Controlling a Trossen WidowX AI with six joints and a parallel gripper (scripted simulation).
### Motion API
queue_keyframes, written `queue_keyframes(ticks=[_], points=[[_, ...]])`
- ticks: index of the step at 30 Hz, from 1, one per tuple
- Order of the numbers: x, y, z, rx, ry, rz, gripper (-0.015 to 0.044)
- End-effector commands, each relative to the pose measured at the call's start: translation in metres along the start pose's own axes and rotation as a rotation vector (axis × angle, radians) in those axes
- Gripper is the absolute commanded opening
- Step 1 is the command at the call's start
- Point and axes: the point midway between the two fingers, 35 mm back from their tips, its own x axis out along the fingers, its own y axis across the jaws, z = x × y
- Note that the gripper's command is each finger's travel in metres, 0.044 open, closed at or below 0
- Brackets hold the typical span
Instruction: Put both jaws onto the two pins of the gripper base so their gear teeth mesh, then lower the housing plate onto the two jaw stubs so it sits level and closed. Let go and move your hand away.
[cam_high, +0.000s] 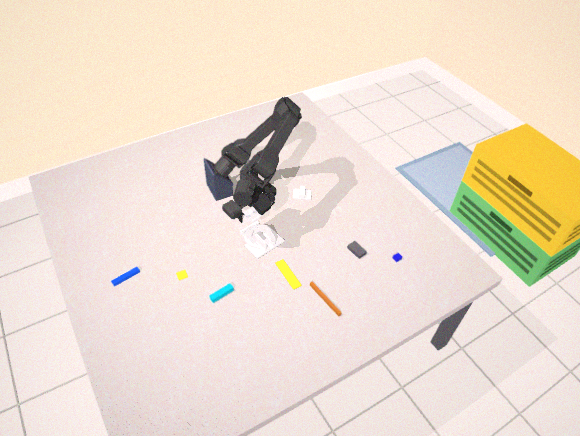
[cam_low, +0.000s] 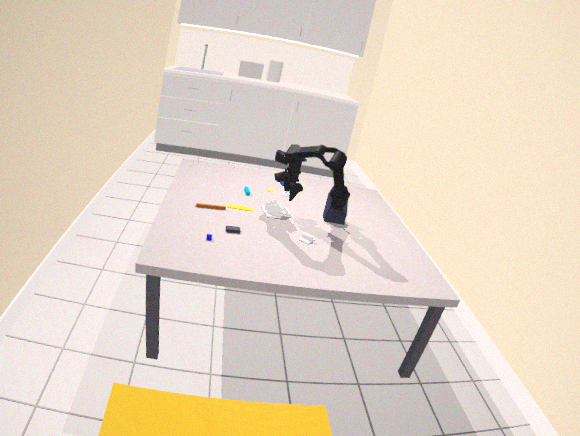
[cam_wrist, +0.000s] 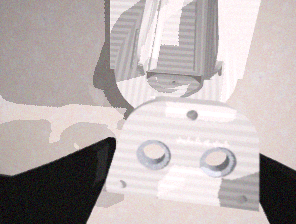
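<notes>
While the gripper (cam_high: 237, 219) (cam_low: 294, 196) (cam_wrist: 179, 151) clamps the housing plate (cam_high: 250, 214) (cam_wrist: 186, 130) above and just beside the base assembly (cam_high: 261, 237) (cam_low: 276, 210) (cam_wrist: 227, 90), plate placement looks in hand; next: confirm jaw meshing, align holes, lower level.

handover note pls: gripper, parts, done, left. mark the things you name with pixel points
Gripper (cam_high: 239, 220) (cam_low: 291, 198) (cam_wrist: 179, 151): shut on the white housing plate (cam_high: 251, 214) (cam_wrist: 187, 187), its two round holes showing, held above the table.
Gripper base (cam_high: 260, 251) (cam_wrist: 239, 55): on the table, jaw parts apparently on it; tooth mesh can't be confirmed.
Small white block piece (cam_high: 301, 193) (cam_low: 307, 238): separate on the table.
Done: plate grasped.
Left: check mesh, lower plate level onto both stubs, let go, back away.
</notes>
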Motion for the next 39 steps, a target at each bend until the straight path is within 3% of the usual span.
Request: queue_keyframes(ticks=[1, 39], points=[[-0.0001, 0.0023, -0.0011, -0.009, 0.001, -0.004, 0.0351], [0.0056, 0.0043, -0.0016, -0.001, 0.001, -0.004, 0.0351]])
